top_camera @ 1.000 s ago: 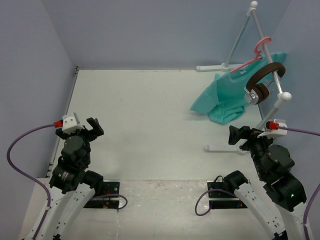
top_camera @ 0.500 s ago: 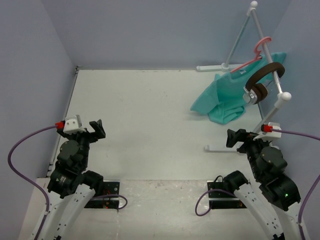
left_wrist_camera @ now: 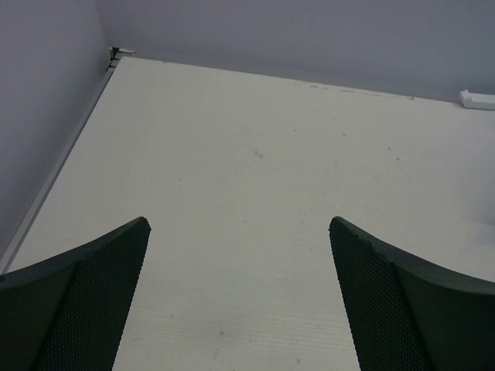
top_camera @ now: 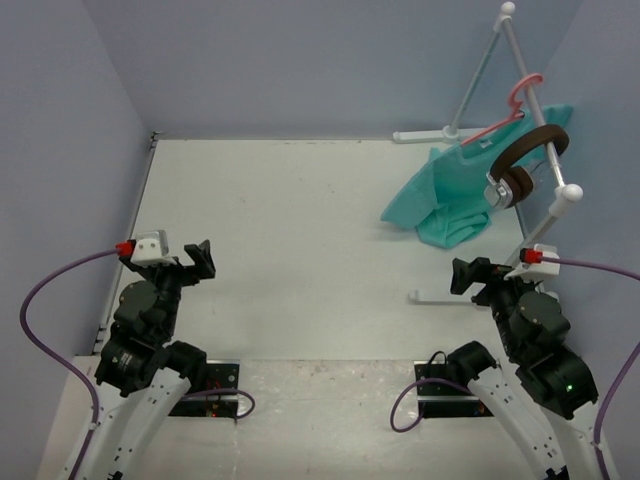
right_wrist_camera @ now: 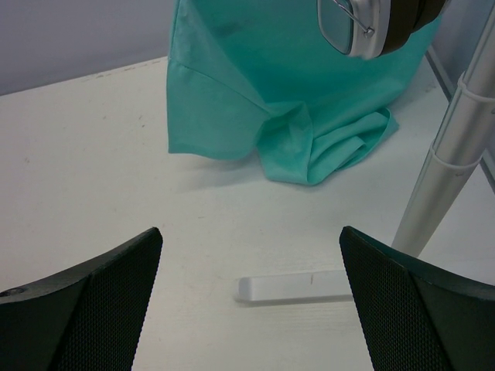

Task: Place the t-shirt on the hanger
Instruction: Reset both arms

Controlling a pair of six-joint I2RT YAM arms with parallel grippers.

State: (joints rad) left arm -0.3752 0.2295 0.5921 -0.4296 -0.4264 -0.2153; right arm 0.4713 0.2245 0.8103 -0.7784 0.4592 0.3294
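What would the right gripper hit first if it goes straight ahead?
Likely the white rack foot, just ahead of the open right gripper; beyond it, the t-shirt. Height is unclear, so it might pass over the foot.

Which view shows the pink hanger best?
Top external: the hanger hangs by its hook on the white rack, one arm showing above the t-shirt. Neither wrist view shows it.

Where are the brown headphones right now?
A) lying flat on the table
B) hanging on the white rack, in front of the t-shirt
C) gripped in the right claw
B: the headphones hang from a sloping bar of the white rack, with the teal t-shirt behind them.
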